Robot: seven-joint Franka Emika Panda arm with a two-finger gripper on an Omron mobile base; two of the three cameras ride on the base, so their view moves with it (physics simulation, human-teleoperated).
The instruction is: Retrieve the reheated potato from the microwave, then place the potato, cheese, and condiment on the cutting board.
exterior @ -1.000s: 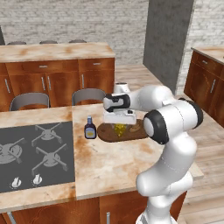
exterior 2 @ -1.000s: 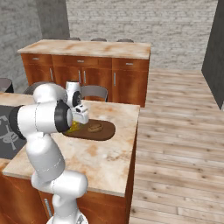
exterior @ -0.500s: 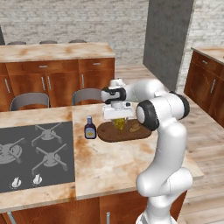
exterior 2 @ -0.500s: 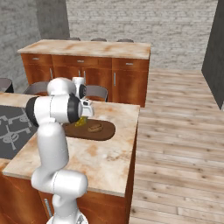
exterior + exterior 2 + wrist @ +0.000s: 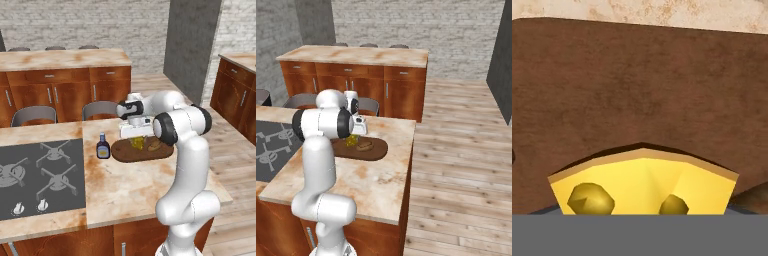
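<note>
On the marble-topped bench (image 5: 130, 185) ahead of me lies the cutting board (image 5: 122, 151), dark brown and long with rounded ends, flat on the surface near the far edge. My white arm reaches forward over it, and the gripper (image 5: 135, 141) hangs just above the board's middle, pointing down. Directly under the gripper sits the cheese (image 5: 137, 143), a bright yellow pitted wedge, held in its grip just above the board. From the hand camera I see the cheese (image 5: 643, 185) very close below, with brown board (image 5: 637, 85) beyond it and a strip of pale bench at the top. The gripper is pinching the wedge.

Just beside the cheese on the board, toward the arm's side, sits the potato (image 5: 155, 145), a small tan-brown lump; from the right camera it shows as the potato (image 5: 364, 146) next to the yellow wedge (image 5: 350, 142).

Off the board, just to its left on the bench, stands the condiment (image 5: 103, 147), a small upright bottle of dark sauce with a pale label and bluish cap. Left of that lies a grey cooktop (image 5: 35, 177) set into the bench.
</note>
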